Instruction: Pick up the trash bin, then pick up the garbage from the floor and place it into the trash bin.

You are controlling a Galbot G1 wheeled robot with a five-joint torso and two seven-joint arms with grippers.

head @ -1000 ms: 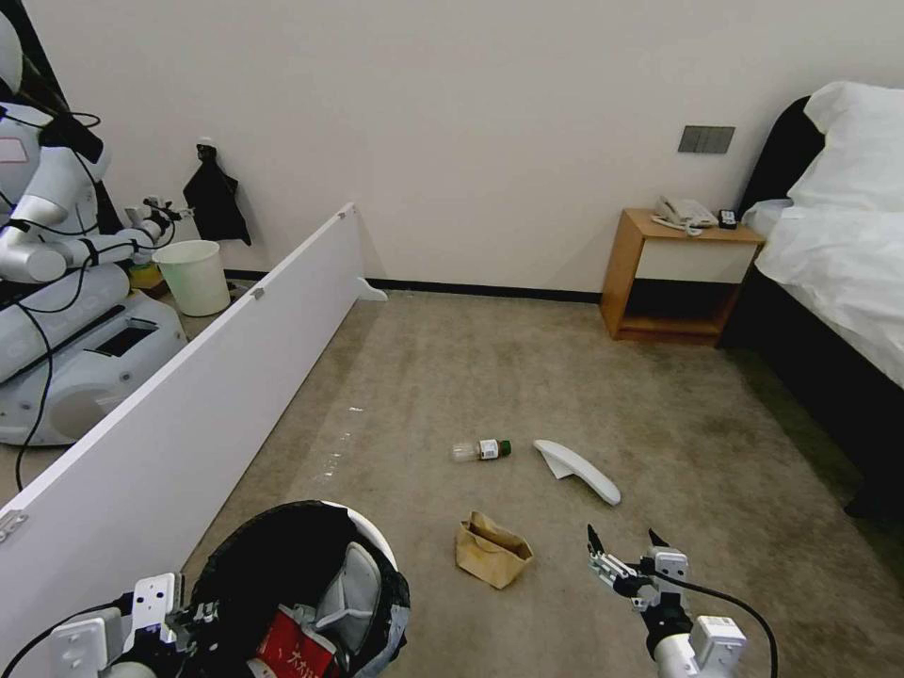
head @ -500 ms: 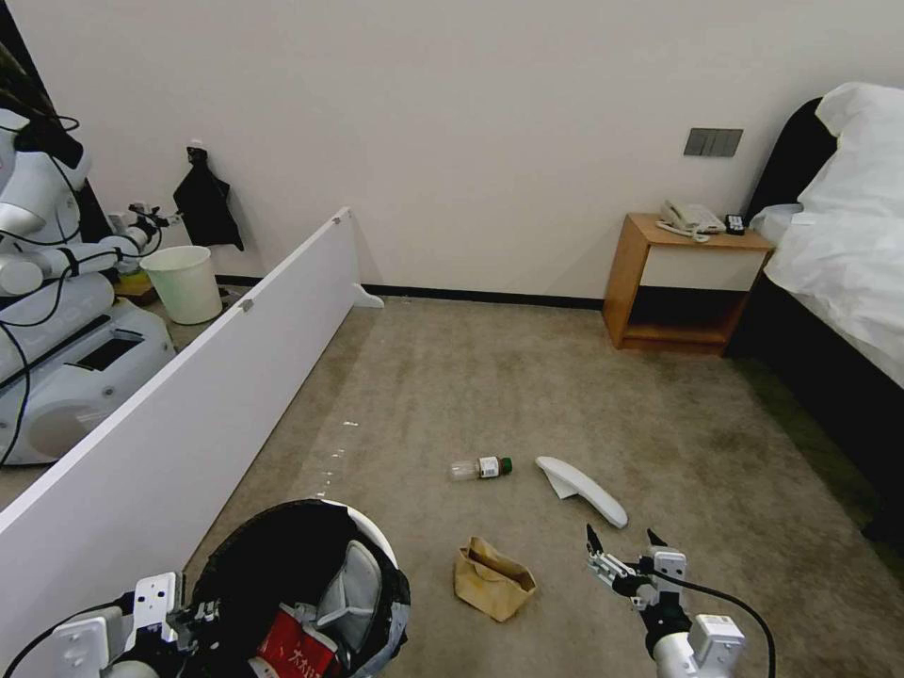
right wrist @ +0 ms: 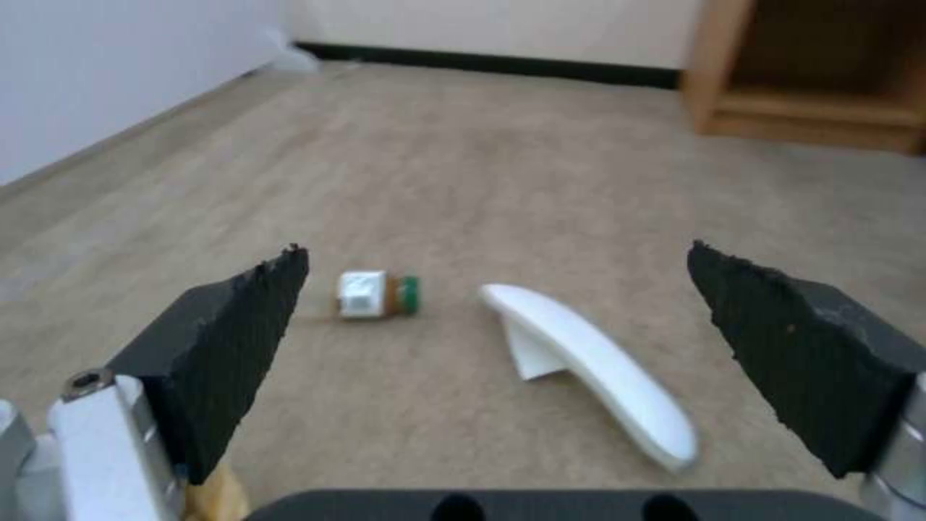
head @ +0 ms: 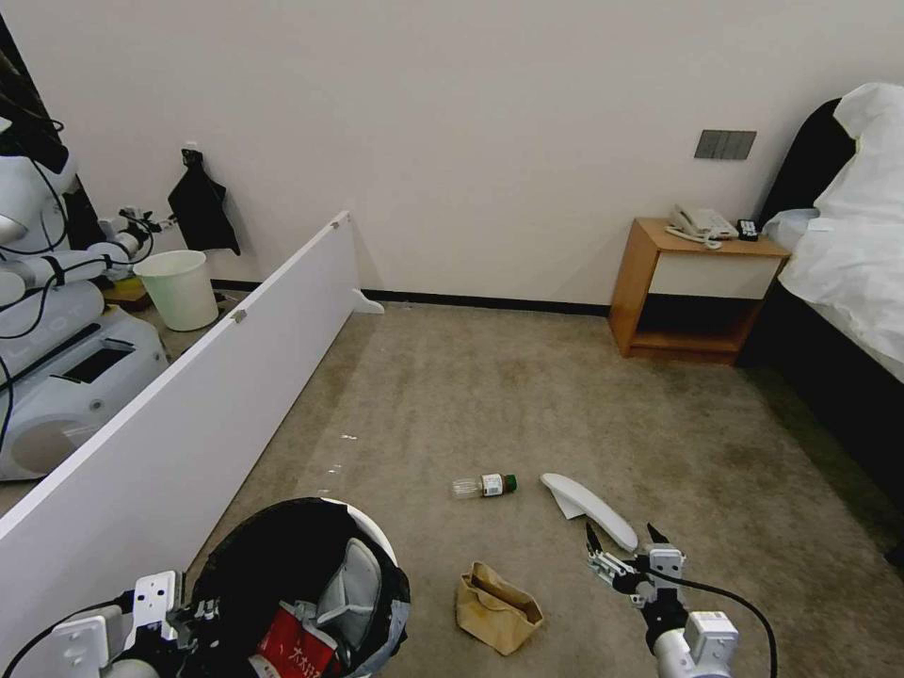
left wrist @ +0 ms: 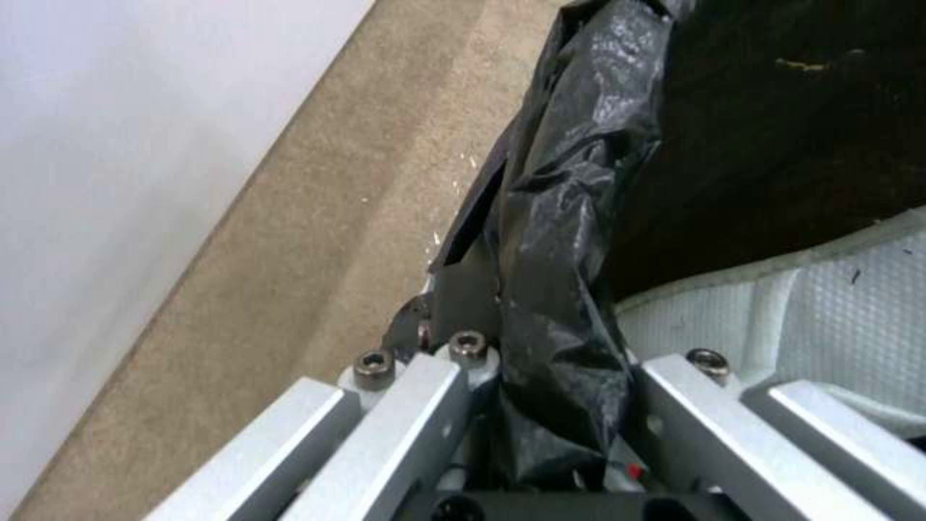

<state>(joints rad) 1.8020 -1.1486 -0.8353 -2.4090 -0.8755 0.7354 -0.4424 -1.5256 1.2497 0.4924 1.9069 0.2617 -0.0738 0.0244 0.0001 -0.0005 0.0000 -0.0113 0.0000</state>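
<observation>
- Our left gripper (head: 193,621) had its jaws clamped on the bag-lined rim of the trash bin (head: 282,556), held low at our left (a white slipper and red wrapper already inside).
- Our right gripper (right wrist: 502,347) hung with jaws wide apart and empty above the floor (head: 452,395).
- Just ahead lay a white slipper (head: 589,509), the bottle (head: 483,486) and the paper bag (head: 497,609).

The trash bin (head: 311,565) is cut off by the head view's lower edge, its base hidden. Red packaging (head: 294,650) inside shows only partly. The bottle (right wrist: 372,295) is blurred, its label unreadable.
</observation>
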